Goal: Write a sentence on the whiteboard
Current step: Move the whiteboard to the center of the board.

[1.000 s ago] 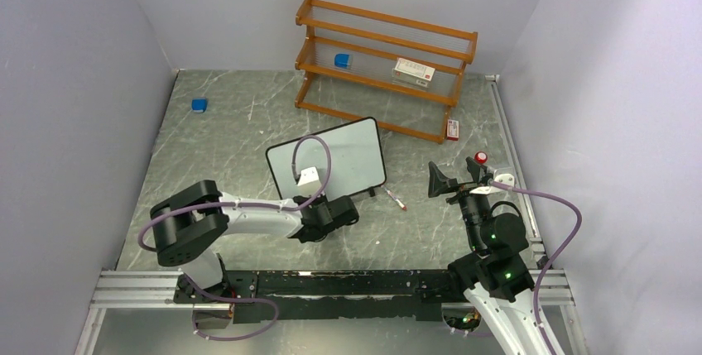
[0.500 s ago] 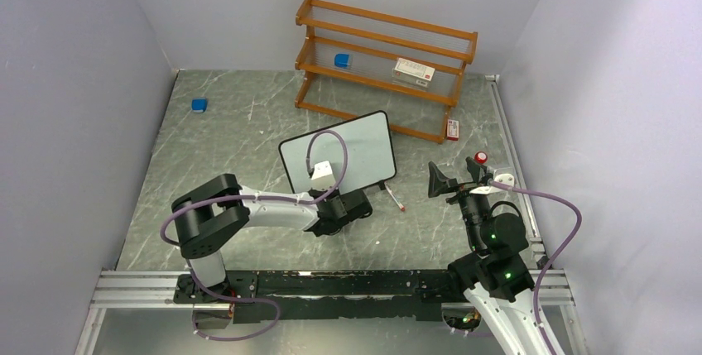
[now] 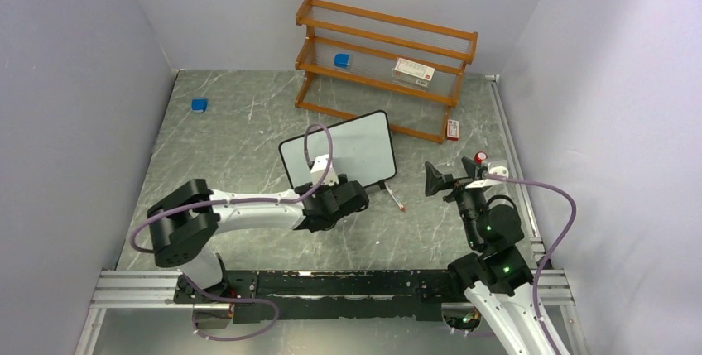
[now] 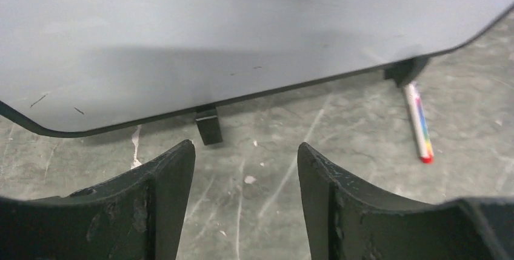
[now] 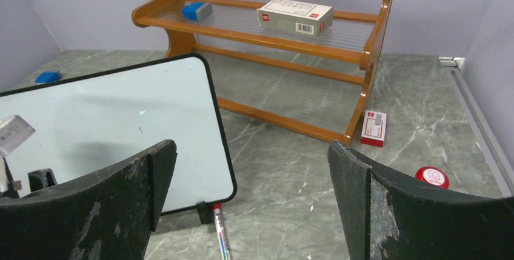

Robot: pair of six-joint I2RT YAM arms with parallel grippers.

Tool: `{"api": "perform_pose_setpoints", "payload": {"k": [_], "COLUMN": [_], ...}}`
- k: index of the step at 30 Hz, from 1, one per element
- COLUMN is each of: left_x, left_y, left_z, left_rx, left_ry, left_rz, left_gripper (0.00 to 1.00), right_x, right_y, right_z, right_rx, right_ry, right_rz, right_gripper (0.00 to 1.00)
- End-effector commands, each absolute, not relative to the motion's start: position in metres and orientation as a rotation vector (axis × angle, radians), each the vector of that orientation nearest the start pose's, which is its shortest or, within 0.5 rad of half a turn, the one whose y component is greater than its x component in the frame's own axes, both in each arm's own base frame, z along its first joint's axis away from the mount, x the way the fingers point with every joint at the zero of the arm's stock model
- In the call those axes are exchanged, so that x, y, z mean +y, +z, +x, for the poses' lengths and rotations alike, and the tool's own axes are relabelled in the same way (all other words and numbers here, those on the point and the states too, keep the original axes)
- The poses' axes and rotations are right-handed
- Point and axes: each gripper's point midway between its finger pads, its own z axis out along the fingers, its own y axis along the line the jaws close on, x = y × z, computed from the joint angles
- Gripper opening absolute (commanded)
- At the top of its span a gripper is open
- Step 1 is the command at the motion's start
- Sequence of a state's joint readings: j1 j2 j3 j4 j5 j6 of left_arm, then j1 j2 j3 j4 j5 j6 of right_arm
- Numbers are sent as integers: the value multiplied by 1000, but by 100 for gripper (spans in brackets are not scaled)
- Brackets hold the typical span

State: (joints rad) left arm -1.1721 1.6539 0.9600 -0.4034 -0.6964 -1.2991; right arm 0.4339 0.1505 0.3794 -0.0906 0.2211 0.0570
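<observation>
The whiteboard [image 3: 338, 150] stands tilted on its small black feet in the middle of the table, its face blank [image 4: 212, 30] [image 5: 115, 120]. My left gripper [image 3: 356, 193] [image 4: 245, 148] sits low just in front of the board's bottom edge. It is open, with only bare table between its fingers. A marker pen [image 3: 396, 199] [image 4: 419, 130] [image 5: 220, 231] lies on the table by the board's right foot. My right gripper [image 3: 454, 175] [image 5: 251, 148] hovers wide open to the right of the board, holding nothing.
A wooden shelf [image 3: 385, 65] stands at the back with a blue eraser [image 3: 342, 60] and a white box [image 3: 413, 71] on it. A small red-and-white box [image 3: 452, 129] and a red cap [image 3: 481, 157] lie near the right gripper. Another blue eraser [image 3: 199, 105] lies far left.
The left gripper carried the whiteboard's lower edge a little right and back, then opened and let it go. The right arm shifted slightly left.
</observation>
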Motion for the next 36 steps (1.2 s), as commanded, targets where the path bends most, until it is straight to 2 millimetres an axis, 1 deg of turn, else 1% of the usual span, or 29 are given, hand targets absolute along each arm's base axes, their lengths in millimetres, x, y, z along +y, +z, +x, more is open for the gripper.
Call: {"api": "perform_pose_setpoints", "payload": {"k": [1, 2, 3, 4, 6, 7, 8, 9, 13, 15, 18, 20, 22, 25, 27, 29, 30, 31, 33, 36], "left_x": [-313, -313, -313, -311, -308, -304, -300, -296, -277, -265, -247, -233, -220, -192, -176, -160, -155, -151, -143, -132], "left_y": [83, 90, 98, 106, 124, 133, 143, 153, 191, 205, 232, 249, 265, 285, 293, 297, 298, 299, 300, 305], "left_z": [210, 209, 208, 207, 207, 208, 210, 212, 225, 233, 244, 254, 264, 282, 290, 298, 300, 301, 303, 299], "left_rx": [2343, 2348, 2345, 2340, 2316, 2290, 2264, 2238, 2174, 2160, 2096, 2057, 2029, 1979, 1962, 1952, 1944, 1934, 1907, 1837], "left_ry": [-330, -331, -333, -337, -350, -347, -347, -344, -292, -257, -219, -227, -280, -305, -300, -274, -267, -256, -236, -206], "left_rz": [-201, -157, -118, -84, -30, -7, 12, 30, 78, 118, 194, 190, 187, 143, 140, 126, 129, 132, 141, 160], "left_gripper": [69, 71, 77, 80, 84, 88, 98, 99, 99, 99, 99, 99, 99, 99, 99, 99, 99, 99, 99, 99], "right_x": [64, 63, 60, 59, 59, 60, 62, 64, 65, 71, 79, 87, 93, 101, 107, 111, 112, 114, 117, 121], "right_y": [274, 271, 276, 278, 276, 274, 268, 266, 243, 233, 220, 211, 203, 185, 175, 164, 158, 152, 140, 123], "right_z": [226, 228, 228, 229, 230, 231, 234, 235, 242, 246, 248, 250, 251, 252, 251, 251, 251, 251, 251, 253], "right_rx": [1462, 1486, 1494, 1510, 1556, 1586, 1626, 1654, 1793, 1860, 1977, 2051, 2117, 2225, 2278, 2337, 2366, 2397, 2454, 2503], "right_ry": [280, 280, 293, 301, 309, 313, 317, 322, 284, 271, 263, 269, 273, 271, 283, 280, 275, 268, 262, 251], "right_rz": [-27, 4, 49, 86, 122, 130, 147, 160, 214, 184, 168, 142, 129, 114, 104, 105, 99, 96, 83, 67], "right_gripper": [100, 100, 100, 100, 100, 100, 100, 100, 100, 100, 100, 100, 100, 96, 93, 89, 88, 84, 76, 73]}}
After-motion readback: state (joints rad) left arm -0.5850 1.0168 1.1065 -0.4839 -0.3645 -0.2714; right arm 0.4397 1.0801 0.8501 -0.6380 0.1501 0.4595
